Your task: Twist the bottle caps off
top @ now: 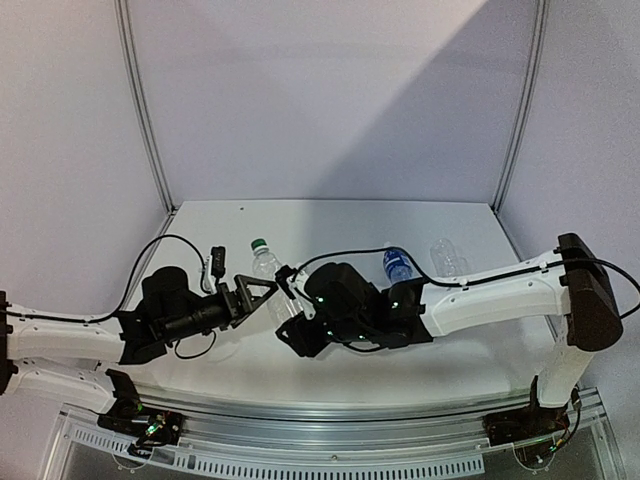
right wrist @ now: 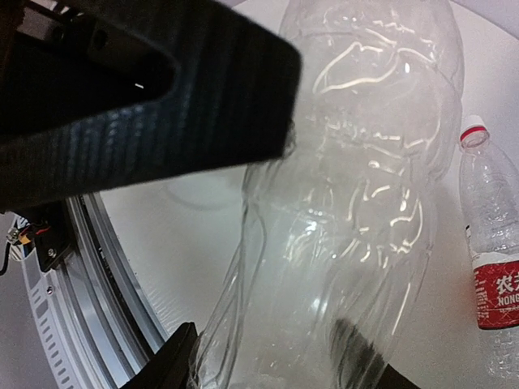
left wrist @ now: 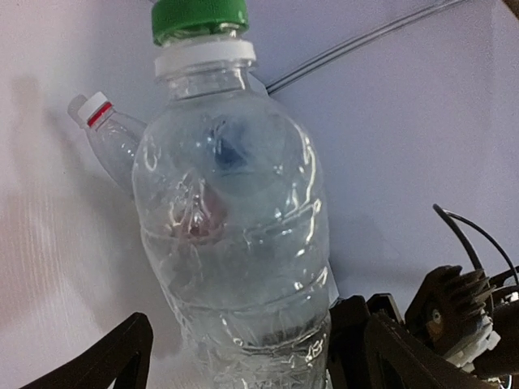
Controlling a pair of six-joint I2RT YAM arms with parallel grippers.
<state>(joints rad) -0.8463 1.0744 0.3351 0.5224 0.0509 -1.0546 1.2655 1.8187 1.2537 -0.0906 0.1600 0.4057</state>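
Clear bottle [left wrist: 235, 243] with the green cap [left wrist: 199, 18] on sits mid counter [top: 330, 215], right tool [right wrist: 268, 361] looks clamped on its body, left tool [left wrist: 235, 356] spread apart around its body, so imo the left needs to climb up and pinch that cap.

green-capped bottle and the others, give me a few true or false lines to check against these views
1. The green cap is on the green-capped bottle. True.
2. The green-capped bottle carries a red label. False: it is clear and unlabelled. The red-labelled bottle is a separate one.
3. The left pincer has a finger on each side of the green-capped bottle. True.
4. The right pincer holds the blue-labelled bottle. False: nothing holds it. The right pincer grips the green-capped bottle.
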